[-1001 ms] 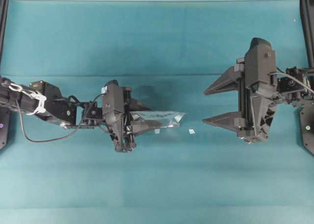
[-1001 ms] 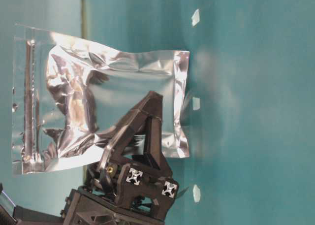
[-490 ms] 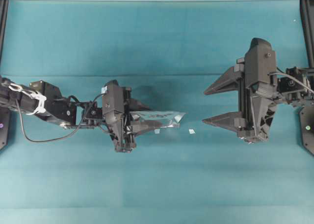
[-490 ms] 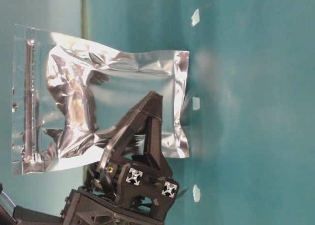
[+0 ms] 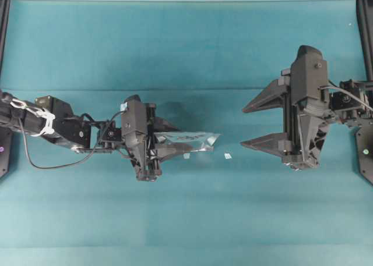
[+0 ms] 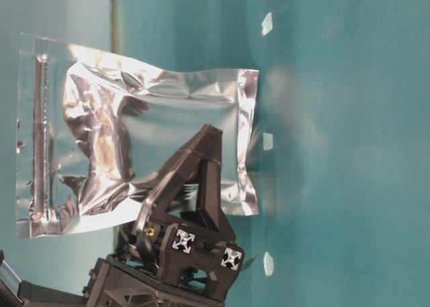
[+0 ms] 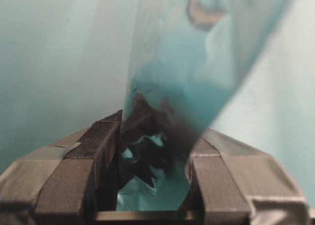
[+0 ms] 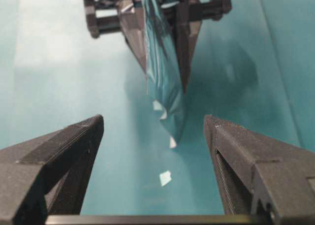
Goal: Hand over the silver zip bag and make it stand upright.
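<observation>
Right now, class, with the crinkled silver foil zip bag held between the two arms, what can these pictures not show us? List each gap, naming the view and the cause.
- Crinkled silver foil zip bag, left wrist view: its far end runs off the top edge and is blurred.
- Bag's gripped part, table-level view: hidden behind the black left gripper.
- Open black right gripper, table-level view: out of frame.
- Small white scrap, overhead view: too small to identify.

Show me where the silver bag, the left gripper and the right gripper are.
silver bag (image 6: 168, 112): table-level view, on its crinkled foil face.
left gripper (image 5: 169, 139): overhead view, between its fingertips, where they clamp the bag.
right gripper (image 5: 245, 126): overhead view, in the open gap between its fingertips.
</observation>
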